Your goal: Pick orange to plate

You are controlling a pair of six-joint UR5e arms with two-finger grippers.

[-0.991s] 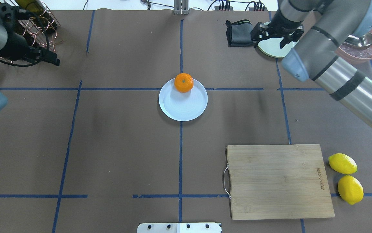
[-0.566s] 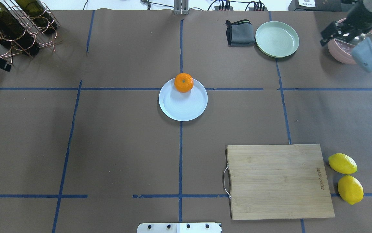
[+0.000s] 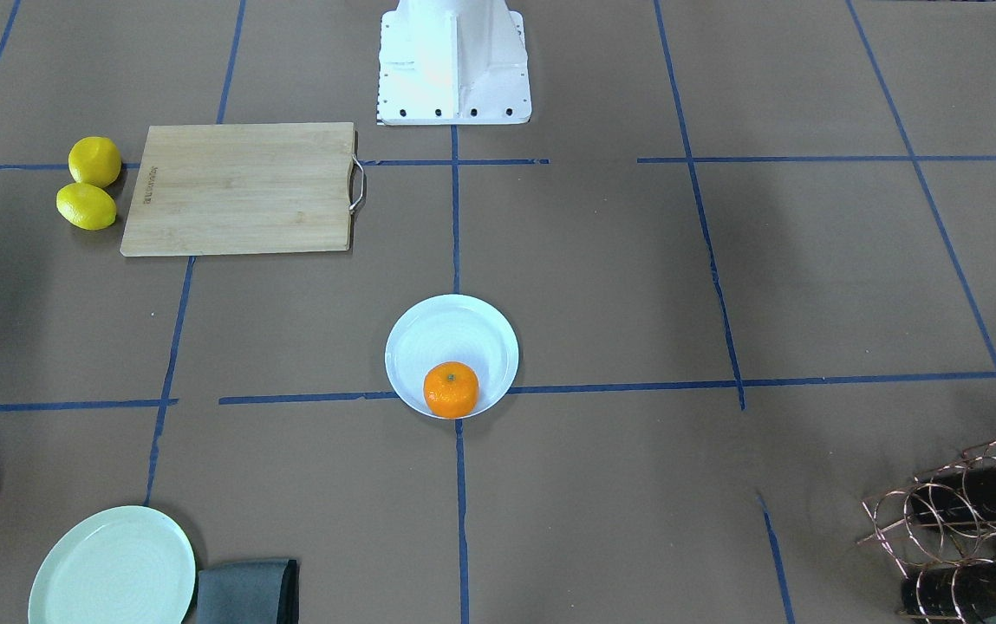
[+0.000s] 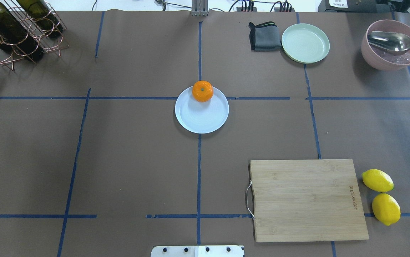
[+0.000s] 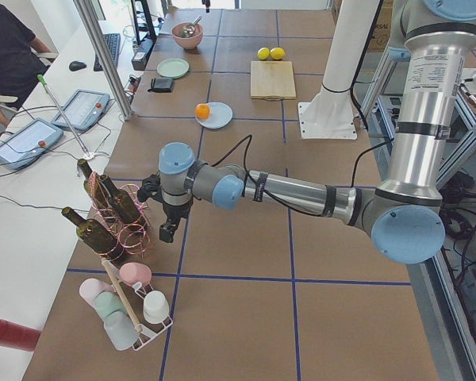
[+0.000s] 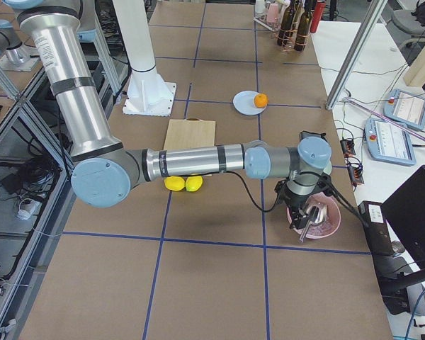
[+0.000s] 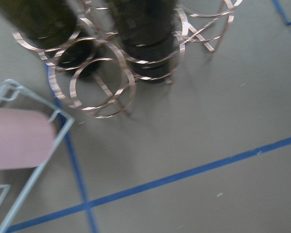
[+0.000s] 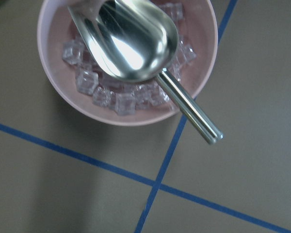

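Observation:
The orange [image 4: 202,91] rests on the far rim area of the pale bluish-white plate [image 4: 202,119] at the table's middle; it also shows in the front view as the orange [image 3: 452,389] on the plate [image 3: 450,334]. No gripper is near it. My left gripper [image 5: 167,233] hangs beside the wine rack at the table's left end, seen only from the side. My right gripper [image 6: 298,222] hovers over the pink bowl at the right end. Both are open.
A wooden cutting board [image 4: 308,200] and two lemons [image 4: 381,196] lie front right. A mint-green plate [image 4: 305,43], a grey cloth [image 4: 263,36] and a pink bowl [image 4: 392,44] of ice with a metal scoop stand far right. A wire bottle rack [image 4: 15,32] stands far left.
Both arms have swung outward and left the overhead view, the right one past the mint plate to the pink bowl, the left one past the bottle rack. Orange and plate stayed put.

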